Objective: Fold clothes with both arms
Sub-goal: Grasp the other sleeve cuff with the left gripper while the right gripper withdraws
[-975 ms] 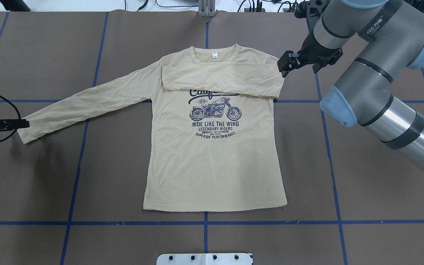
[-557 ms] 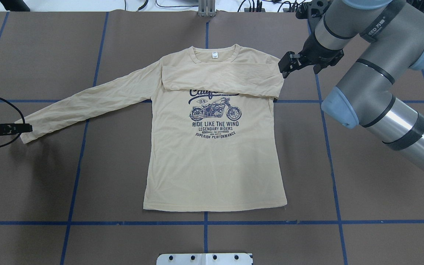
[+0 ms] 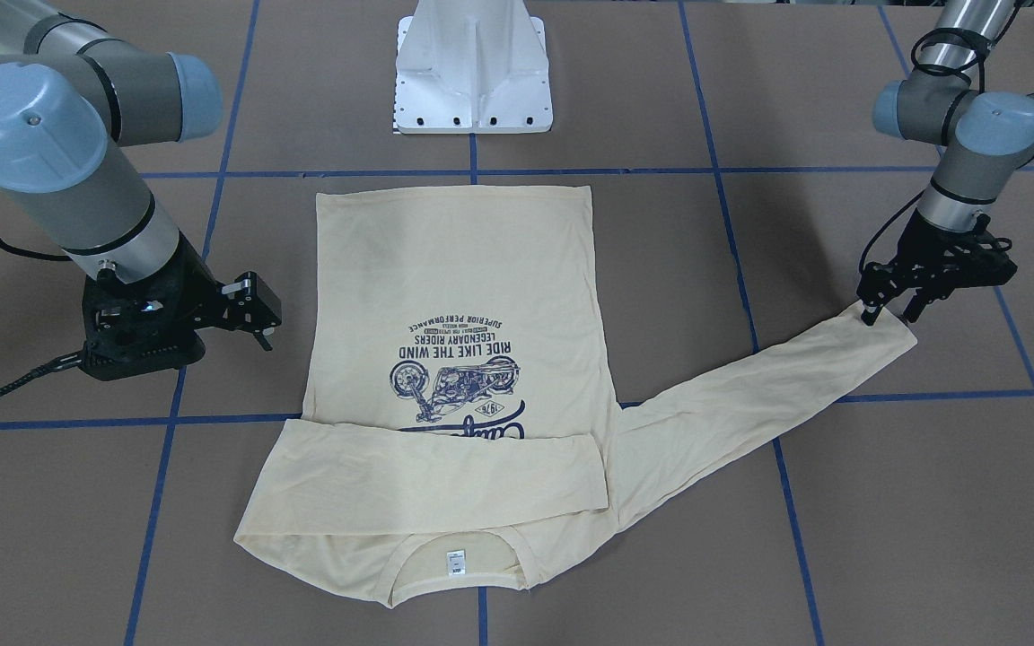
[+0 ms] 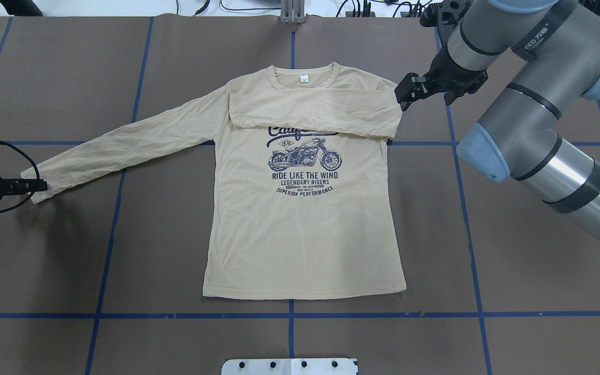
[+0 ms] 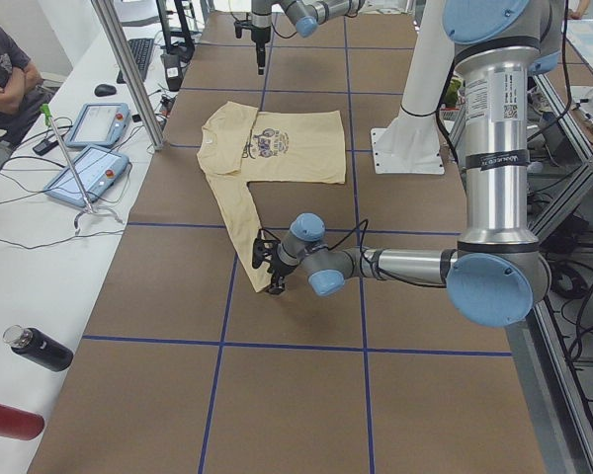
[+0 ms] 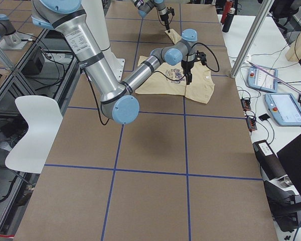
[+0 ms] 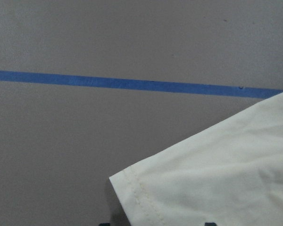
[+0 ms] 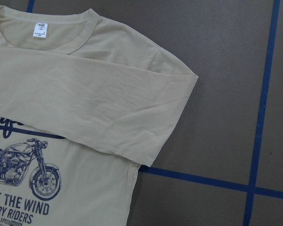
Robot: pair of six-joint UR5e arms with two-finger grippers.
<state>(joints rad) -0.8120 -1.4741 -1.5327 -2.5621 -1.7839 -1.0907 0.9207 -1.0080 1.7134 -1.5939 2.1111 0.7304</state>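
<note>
Counted on the brown table (image 4: 487, 260), gridded with blue tape lines (image 4: 175, 315): one shirt (image 4: 300, 234), pale cream-yellow and long-sleeved. Lies flat and front-up at the middle, collar toward the far edge in the overhead view. Bears one navy motorcycle print (image 4: 304, 161) and one small white neck tag (image 4: 304, 78). Has two sleeves: one folded sleeve (image 4: 315, 112) laid across the chest over the top of the print, one outstretched sleeve (image 4: 123, 148) reaching straight toward the robot's left.

Two arms, two pincers. On the left arm (image 3: 966, 135), the left pincer (image 3: 887, 314) down at the cuff of the outstretched sleeve; spread, with a dark tip either side of the cuff corner at the bottom of its wrist view, not yet closed on the cloth. On the right arm (image 4: 529, 104), the right pincer (image 4: 402, 100) just beside the shirt's shoulder, where the folded sleeve turns back; holds nothing, spread wide.

Beyond the hem, one white pedestal base (image 3: 472, 72). In the side views, off the brown surface: one seated person (image 5: 0, 69) with arms crossed, two bottles, namely a black bottle (image 5: 40, 348) and a red bottle (image 5: 5, 420), and one white chair (image 6: 32, 130).
</note>
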